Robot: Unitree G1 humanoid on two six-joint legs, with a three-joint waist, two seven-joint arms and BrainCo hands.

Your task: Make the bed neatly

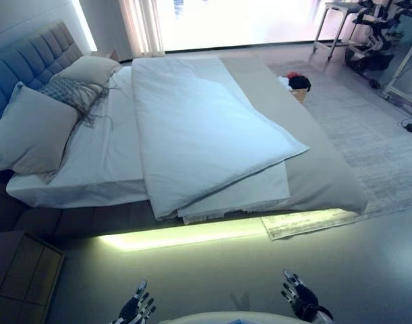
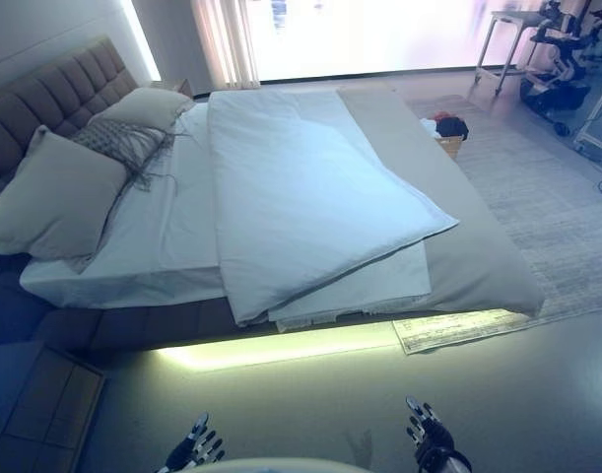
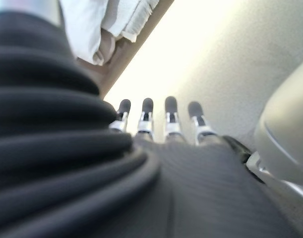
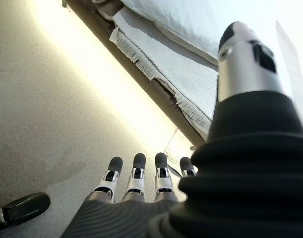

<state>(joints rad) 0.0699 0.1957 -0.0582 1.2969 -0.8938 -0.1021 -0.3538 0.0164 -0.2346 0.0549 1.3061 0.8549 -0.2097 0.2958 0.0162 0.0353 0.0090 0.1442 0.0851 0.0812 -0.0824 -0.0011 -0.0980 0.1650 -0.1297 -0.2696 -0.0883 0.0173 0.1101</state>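
duvet [image 1: 206,128] white, lies skewed across bed [image 1: 327,182], one corner hanging over near edge, well apart from both hands | L hand [image 1: 135,309] low over floor, fingers straight, spread, holds nothing | R hand [image 1: 299,295] same, fingers straight | pillows [image 1: 37,125] at headboard end

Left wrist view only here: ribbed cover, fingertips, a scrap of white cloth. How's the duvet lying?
Observer: The white duvet lies askew, one corner pointing onto the grey bedspread.
Operator: Right robot hand on it?
Observer: No. The right robot hand hangs open above the floor, apart from the bed.
Operator: Pillows?
Observer: A grey fringed cushion lies between two beige pillows at the headboard.
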